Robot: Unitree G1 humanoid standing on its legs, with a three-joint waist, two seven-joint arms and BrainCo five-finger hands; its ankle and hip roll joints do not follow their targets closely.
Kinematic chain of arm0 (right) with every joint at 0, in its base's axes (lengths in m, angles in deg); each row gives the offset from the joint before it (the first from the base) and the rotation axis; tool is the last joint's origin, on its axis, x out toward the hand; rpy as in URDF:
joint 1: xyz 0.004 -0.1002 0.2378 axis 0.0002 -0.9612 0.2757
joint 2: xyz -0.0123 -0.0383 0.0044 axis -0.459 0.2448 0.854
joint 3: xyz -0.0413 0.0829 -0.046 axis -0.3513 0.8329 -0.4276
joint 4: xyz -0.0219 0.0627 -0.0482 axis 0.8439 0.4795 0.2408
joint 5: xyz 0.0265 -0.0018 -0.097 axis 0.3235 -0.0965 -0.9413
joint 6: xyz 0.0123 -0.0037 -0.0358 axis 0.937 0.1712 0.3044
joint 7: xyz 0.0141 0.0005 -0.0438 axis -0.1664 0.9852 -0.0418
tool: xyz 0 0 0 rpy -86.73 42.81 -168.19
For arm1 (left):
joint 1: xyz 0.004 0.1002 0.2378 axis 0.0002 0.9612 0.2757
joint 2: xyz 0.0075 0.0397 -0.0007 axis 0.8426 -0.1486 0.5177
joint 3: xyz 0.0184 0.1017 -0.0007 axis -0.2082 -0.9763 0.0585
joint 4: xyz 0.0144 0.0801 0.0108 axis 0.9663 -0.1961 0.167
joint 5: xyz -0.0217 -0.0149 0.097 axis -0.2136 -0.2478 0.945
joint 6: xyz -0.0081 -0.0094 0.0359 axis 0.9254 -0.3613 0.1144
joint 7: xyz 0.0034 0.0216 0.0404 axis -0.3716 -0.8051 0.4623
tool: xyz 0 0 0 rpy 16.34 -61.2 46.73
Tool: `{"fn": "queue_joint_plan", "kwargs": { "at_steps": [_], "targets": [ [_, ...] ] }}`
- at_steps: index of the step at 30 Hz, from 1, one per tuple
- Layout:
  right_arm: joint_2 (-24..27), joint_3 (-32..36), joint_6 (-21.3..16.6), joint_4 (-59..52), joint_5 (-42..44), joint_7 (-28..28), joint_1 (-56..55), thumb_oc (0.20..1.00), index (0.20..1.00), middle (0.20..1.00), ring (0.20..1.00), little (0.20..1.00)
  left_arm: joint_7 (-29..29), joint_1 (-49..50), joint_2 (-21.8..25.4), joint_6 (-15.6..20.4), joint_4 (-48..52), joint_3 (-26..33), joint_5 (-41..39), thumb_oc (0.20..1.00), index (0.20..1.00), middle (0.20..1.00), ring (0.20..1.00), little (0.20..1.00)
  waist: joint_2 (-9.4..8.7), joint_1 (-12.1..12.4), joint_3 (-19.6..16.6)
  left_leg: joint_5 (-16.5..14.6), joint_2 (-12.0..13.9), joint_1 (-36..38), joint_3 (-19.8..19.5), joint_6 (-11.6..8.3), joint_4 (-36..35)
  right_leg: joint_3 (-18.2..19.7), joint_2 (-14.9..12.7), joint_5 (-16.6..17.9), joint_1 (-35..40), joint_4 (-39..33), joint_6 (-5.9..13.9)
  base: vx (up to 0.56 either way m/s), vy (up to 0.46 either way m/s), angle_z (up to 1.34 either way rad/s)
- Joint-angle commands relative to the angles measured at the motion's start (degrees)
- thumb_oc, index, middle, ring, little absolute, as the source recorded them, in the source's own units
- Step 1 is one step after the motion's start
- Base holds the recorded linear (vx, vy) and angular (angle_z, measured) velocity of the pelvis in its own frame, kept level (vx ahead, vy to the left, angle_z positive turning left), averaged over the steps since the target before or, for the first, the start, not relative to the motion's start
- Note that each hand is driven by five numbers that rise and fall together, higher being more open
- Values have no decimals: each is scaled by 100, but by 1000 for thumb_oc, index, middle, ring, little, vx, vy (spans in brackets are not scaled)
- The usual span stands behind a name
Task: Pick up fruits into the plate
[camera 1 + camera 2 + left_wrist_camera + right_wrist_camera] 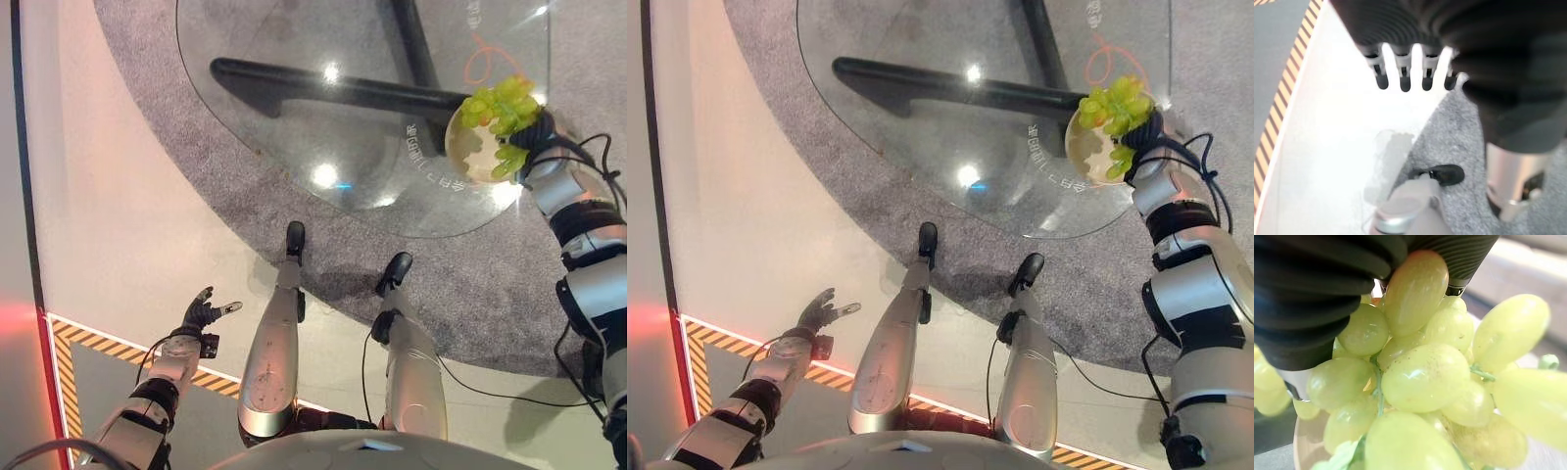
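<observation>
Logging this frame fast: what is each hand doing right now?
Left hand: open, fingers relaxed, holding nothing, low over the floor.
Right hand: closed on the green grapes, over the plate on the glass table.

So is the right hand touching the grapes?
Touching. The right wrist view shows the right hand's dark cover pressed against the grapes, which hang over the plate. Its fingers are hidden behind the bunch.

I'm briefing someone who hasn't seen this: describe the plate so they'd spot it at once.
Find the round glass table on the grey carpet. At its edge by the right hand sits a small pale plate, the one dish there, with green grapes over it.
</observation>
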Motion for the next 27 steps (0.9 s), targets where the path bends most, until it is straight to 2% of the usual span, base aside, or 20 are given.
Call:
{"fn": "queue_joint_plan", "kwargs": {
  "at_steps": [1, 6, 13, 14, 15, 16, 19, 21, 26, 27],
  "targets": [
    [707, -532, 558, 272, -425, 559, 466, 200, 200, 200, 200, 200, 144, 409, 208, 72, 228, -248, -59, 1000, 1000, 1000, 1000, 1000, 200, 66, -69, -1043, -663, -512, -33, 292, 842, -232, 181, -994, -496, 1203, -89, 33, -10, 9],
    [831, -443, 788, 546, -485, 1022, 492, 200, 200, 200, 200, 200, 151, 609, 204, 48, 485, -370, -110, 1000, 1000, 1000, 1000, 1000, 450, 104, -69, -1027, -730, -846, -38, 319, 955, -179, 99, -1055, -920, 1446, -128, 31, 3, 6],
    [1055, -250, 998, 647, -237, 1623, 451, 200, 200, 200, 200, 200, 78, 910, 253, -20, 700, -402, -8, 1000, 1000, 1000, 1000, 1000, 677, 92, -69, -1040, -747, -1119, -6, 319, 1098, -80, 36, -1104, -1267, 1644, -153, 15, -7, 2],
    [1070, -197, 989, 662, -223, 1685, 438, 228, 228, 228, 228, 228, 67, 935, 232, -1, 700, -408, 4, 1000, 1000, 1000, 1000, 1000, 712, 85, -69, -1042, -750, -1128, -1, 315, 1109, -62, 33, -1117, -1292, 1669, -158, 0, 0, 0],
    [1078, -162, 987, 670, -227, 1722, 428, 736, 736, 736, 736, 736, 54, 957, 213, 23, 694, -414, 8, 1000, 1000, 1000, 1000, 1000, 740, 77, -69, -1043, -755, -1130, 2, 312, 1115, -43, 37, -1127, -1314, 1690, -165, 27, 53, -3],
    [1091, -122, 937, 711, -221, 1870, 412, 1000, 1000, 1000, 1000, 1000, 59, 972, 178, 14, 730, -447, -10, 1000, 1000, 1000, 1000, 1000, 795, 60, -69, -1043, -761, -1131, 6, 315, 1117, -8, 42, -1139, -1353, 1721, -173, 25, 60, -6],
    [1164, -45, 880, 720, -264, 1993, 386, 1000, 1000, 1000, 1000, 1000, 33, 1002, 141, -10, 797, -469, 11, 1000, 1000, 1000, 1000, 1000, 854, 25, -69, -1049, -767, -1105, 36, 308, 1118, 37, 45, -1157, -1361, 1728, -184, 13, 30, -4],
    [1217, 20, 769, 726, -239, 2331, 354, 1000, 1000, 1000, 1000, 1000, 32, 1023, 128, -56, 844, -496, 33, 1000, 1000, 1000, 1000, 1000, 890, 3, -69, -1051, -774, -1076, 51, 310, 1112, 51, 46, -1160, -1355, 1725, -189, 0, 0, 0],
    [1344, 48, 9, 398, -696, 3440, 350, 1000, 1000, 1000, 1000, 1000, 33, 1091, 140, -146, 899, -567, -39, 1000, 1000, 1000, 1000, 1000, 912, -46, -69, -1052, -774, -991, 74, 287, 1104, 66, 58, -1163, -1288, 1722, -174, 0, 0, 0],
    [1351, 101, -294, 275, -619, 3738, 342, 1000, 1000, 1000, 1000, 1000, 60, 1092, 121, -149, 884, -564, -57, 1000, 1000, 1000, 1000, 1000, 907, -59, -69, -1058, -764, -949, 86, 282, 1092, 66, 67, -1174, -1259, 1729, -171, 0, 0, 0]
  ]
}}
